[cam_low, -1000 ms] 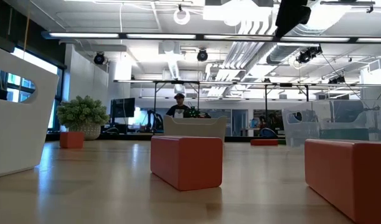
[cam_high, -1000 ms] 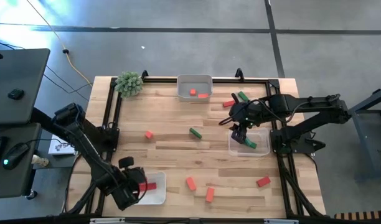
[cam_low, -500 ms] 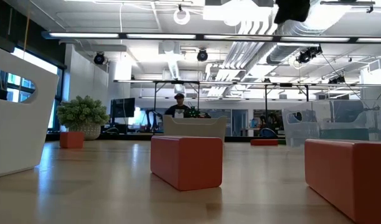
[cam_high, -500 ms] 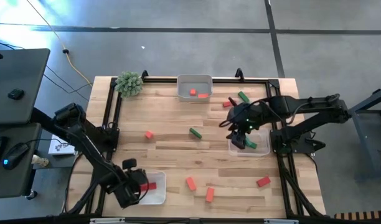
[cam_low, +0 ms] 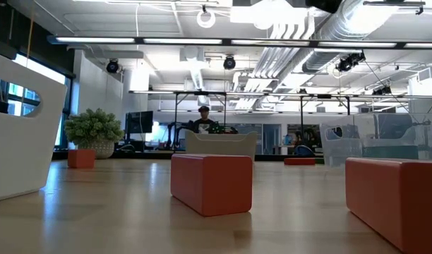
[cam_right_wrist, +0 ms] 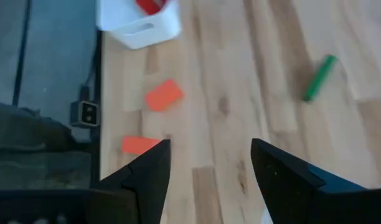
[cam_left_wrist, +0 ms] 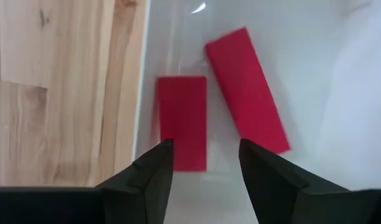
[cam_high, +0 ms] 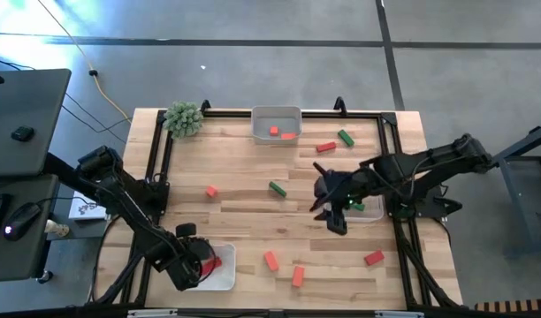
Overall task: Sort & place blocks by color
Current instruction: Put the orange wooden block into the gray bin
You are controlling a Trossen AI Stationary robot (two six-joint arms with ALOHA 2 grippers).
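Observation:
My left gripper (cam_high: 198, 262) hangs open over the white tray (cam_high: 224, 276) at the table's front left. In the left wrist view (cam_left_wrist: 206, 165) its fingers stand above two red blocks (cam_left_wrist: 183, 121) (cam_left_wrist: 246, 87) lying flat on the tray's floor and touch neither. My right gripper (cam_high: 332, 219) is open and empty above bare table, just left of the clear tray (cam_high: 368, 212), which holds a green block (cam_high: 357, 206). Its wrist view (cam_right_wrist: 209, 162) shows two orange blocks (cam_right_wrist: 164, 95) (cam_right_wrist: 139, 144) and a green block (cam_right_wrist: 319, 77) lying on the table.
A grey tray (cam_high: 277, 124) at the far edge holds a red and an orange block. Loose blocks lie on the wood: red (cam_high: 325, 147), green (cam_high: 345, 137), green (cam_high: 278, 188), coral (cam_high: 212, 190), orange (cam_high: 270, 260) (cam_high: 298, 276), orange, red (cam_high: 373, 258). A spiky plant ball (cam_high: 183, 117) sits far left.
My right gripper has drawn away from above the clear tray toward the table's left and near edge, empty, while the green block has stayed in the tray.

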